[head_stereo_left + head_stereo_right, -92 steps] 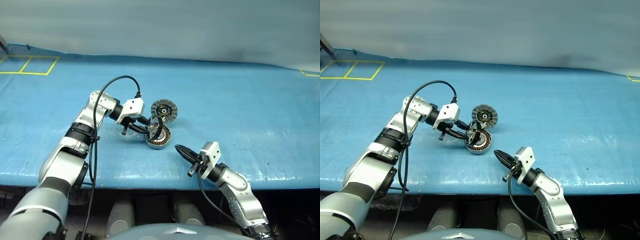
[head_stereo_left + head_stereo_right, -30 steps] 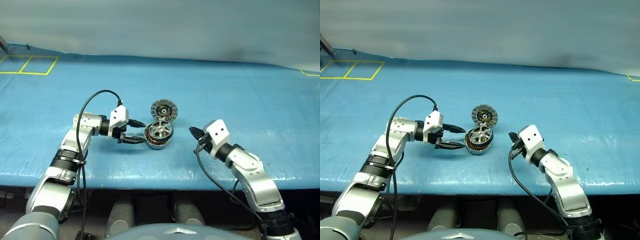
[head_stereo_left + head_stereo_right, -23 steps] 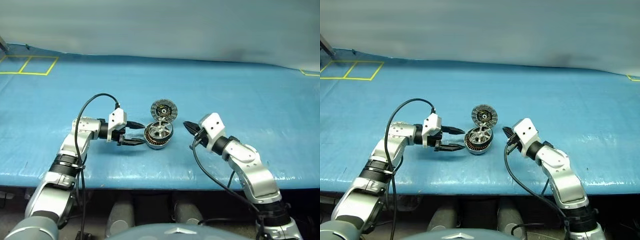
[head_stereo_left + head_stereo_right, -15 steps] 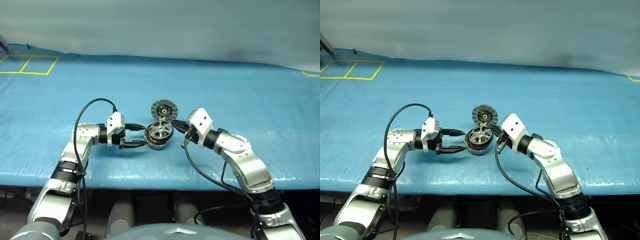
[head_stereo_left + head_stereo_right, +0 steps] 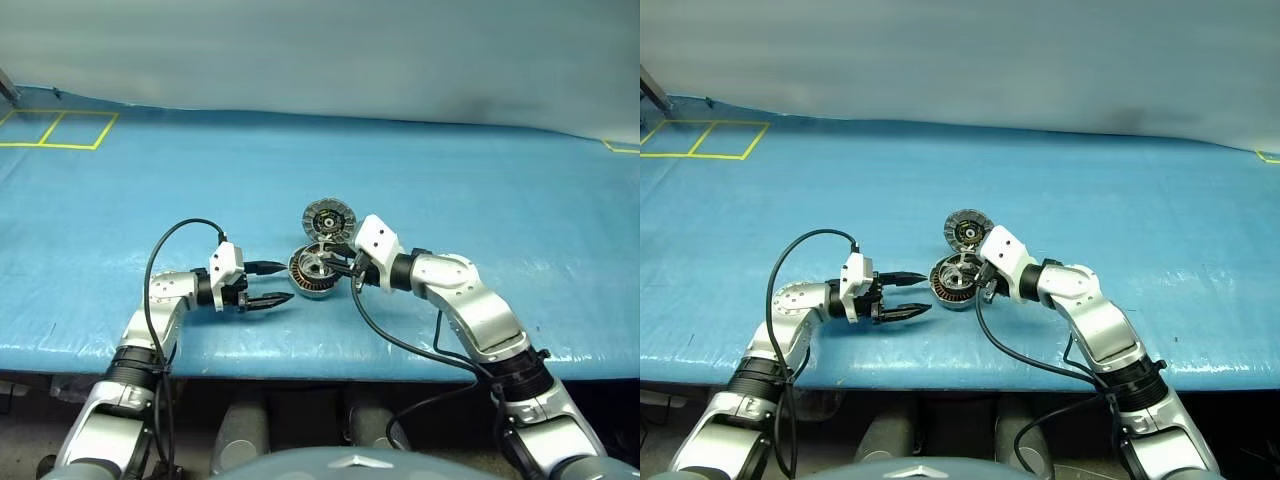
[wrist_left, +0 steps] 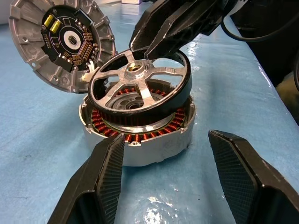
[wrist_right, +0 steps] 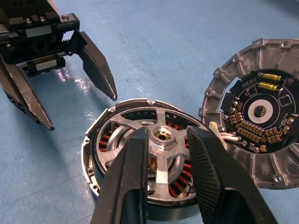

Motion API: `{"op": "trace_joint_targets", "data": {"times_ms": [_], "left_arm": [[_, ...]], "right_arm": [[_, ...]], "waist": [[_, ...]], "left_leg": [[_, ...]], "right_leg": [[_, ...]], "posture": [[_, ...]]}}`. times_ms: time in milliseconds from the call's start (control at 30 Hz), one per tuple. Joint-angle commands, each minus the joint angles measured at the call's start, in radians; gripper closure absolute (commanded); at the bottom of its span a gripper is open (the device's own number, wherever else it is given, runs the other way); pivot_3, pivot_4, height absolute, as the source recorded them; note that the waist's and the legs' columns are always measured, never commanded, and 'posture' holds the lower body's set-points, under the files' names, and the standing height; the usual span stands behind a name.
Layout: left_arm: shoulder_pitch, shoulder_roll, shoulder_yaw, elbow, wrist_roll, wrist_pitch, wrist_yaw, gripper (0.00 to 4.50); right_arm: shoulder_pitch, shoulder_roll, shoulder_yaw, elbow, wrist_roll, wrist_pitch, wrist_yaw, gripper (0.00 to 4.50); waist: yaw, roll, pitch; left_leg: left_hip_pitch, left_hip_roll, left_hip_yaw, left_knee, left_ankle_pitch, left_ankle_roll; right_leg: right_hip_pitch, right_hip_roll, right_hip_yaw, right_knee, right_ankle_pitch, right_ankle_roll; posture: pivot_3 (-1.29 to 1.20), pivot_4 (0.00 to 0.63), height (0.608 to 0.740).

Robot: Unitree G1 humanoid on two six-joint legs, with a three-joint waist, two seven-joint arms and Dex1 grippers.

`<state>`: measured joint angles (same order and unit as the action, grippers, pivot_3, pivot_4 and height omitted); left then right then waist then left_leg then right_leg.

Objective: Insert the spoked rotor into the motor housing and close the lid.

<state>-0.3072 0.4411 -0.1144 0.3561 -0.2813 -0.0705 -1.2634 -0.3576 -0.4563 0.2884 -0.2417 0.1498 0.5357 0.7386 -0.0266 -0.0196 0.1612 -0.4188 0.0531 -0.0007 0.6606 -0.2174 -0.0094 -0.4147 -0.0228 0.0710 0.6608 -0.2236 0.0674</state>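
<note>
Spoked rotor (image 6: 140,91) sits on top of the motor housing (image 6: 140,135) but cocked, one edge raised above the copper windings; not fully seated, in my judgement. Housing stands on the blue worktop (image 5: 480,190). Lid (image 7: 257,133) leans against the housing's far side, ribbed face with dark centre showing, joined to it by pale wires; not fitted. Right end effector (image 7: 166,140), jaws narrowly parted, straddles the rotor hub without a confirmed grip. Left end effector (image 5: 268,283) stands wide open just beside the housing, holding nothing. Outstanding: seat rotor level, then close lid
</note>
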Motion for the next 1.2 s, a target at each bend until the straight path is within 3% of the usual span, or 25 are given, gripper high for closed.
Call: {"op": "trace_joint_targets", "data": {"times_ms": [33, 933, 1067, 1200], "left_arm": [[0.003, -0.002, 0.018, -0.013, -0.010, -0.021, 0.013, 1.38], [0.023, 0.011, 0.014, -0.036, -0.003, -0.021, 0.048, 1.38], [0.024, 0.011, 0.016, -0.036, -0.004, -0.022, 0.051, 1.38], [0.026, 0.011, 0.017, -0.035, -0.005, -0.022, 0.053, 1.38]], "right_arm": [[-0.027, 0.004, -0.004, -0.006, 0.002, 0.001, 0.005, 3.30], [-0.054, 0.068, 0.008, 0.075, -0.005, 0.044, -0.010, 3.30], [-0.053, 0.072, -0.001, 0.072, 0.001, 0.051, -0.015, 4.04], [-0.053, 0.077, -0.006, 0.063, 0.012, 0.050, -0.018, 4.09]], "waist": [[0.000, 0.000, 0.000], [-0.003, 0.000, 0.000], [-0.003, 0.000, 0.000], [-0.004, 0.000, 0.000]], "left_leg": [[0.000, 0.000, 0.000, 0.000, 0.000, 0.000], [0.000, 0.000, 0.000, -0.001, 0.000, 0.000], [0.000, 0.000, 0.000, -0.002, 0.000, 0.000], [0.000, 0.000, 0.000, -0.002, 0.000, 0.000]], "right_leg": [[0.000, 0.000, 0.000, 0.000, 0.000, 0.000], [0.000, 0.000, 0.000, -0.001, 0.000, 0.000], [-0.001, 0.000, 0.000, -0.001, 0.000, -0.001], [-0.001, 0.000, 0.000, -0.001, 0.000, -0.001]], "posture": [[0.00, 0.150, 0.740], [0.00, 0.150, 0.740], [0.00, 0.150, 0.740], [0.00, 0.150, 0.740]]}}
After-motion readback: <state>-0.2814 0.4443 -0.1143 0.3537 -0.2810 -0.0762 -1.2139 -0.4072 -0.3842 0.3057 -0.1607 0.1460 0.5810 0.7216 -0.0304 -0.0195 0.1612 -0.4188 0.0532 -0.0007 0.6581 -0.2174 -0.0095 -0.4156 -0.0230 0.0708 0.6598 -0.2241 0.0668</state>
